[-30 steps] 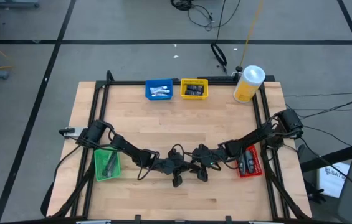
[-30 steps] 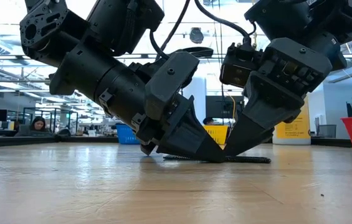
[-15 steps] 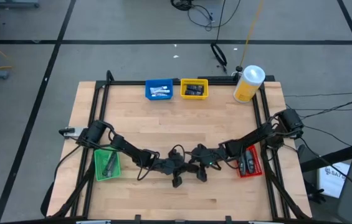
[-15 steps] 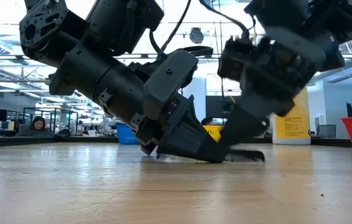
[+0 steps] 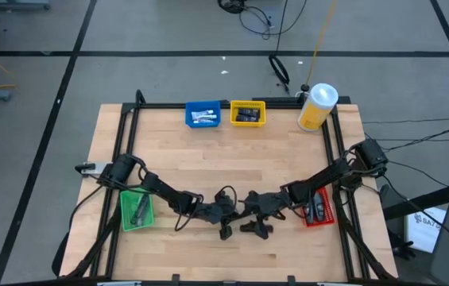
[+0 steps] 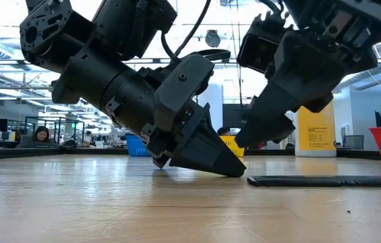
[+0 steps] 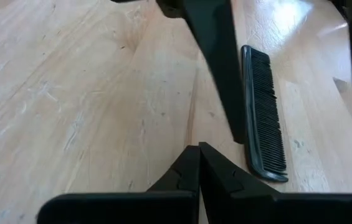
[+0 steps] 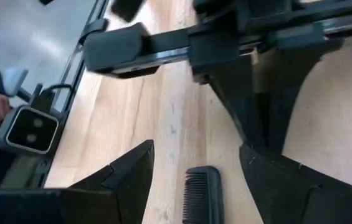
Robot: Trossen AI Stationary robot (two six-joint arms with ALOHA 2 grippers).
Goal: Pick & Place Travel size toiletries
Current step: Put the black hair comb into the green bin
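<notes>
A black comb [image 6: 325, 181] lies flat on the wood and also shows in the left wrist view [image 7: 266, 115] and the right wrist view [image 8: 202, 193]. My left gripper [image 5: 226, 231] is shut, its tips down at the table [image 6: 234, 172] beside the comb. My right gripper [image 5: 257, 229] is open and hangs above the table [image 6: 254, 138], its fingers on either side of the comb's end [image 8: 200, 171] without touching it. Small white and silver toiletries lie in the blue bin [image 5: 203, 116], and dark ones in the yellow bin [image 5: 247, 115], red bin [image 5: 316, 208] and green bin [image 5: 136, 210]. My left gripper rests its shut fingertips [image 7: 199, 155] on the bare tabletop, slanting down from the table's left. It does not touch the comb, which lies a little to one side.
A large yellow canister with a white lid [image 5: 317, 106] stands at the far right corner. A black frame rail [image 5: 232, 105] runs round the table. Bare wood lies between the far bins and the grippers. A person sits in the room behind [image 6: 42, 135].
My right gripper has risen off the table and come away from the comb. The comb, which lay under both grippers' tips, has slid toward the near right and now lies flat and clear of them.
</notes>
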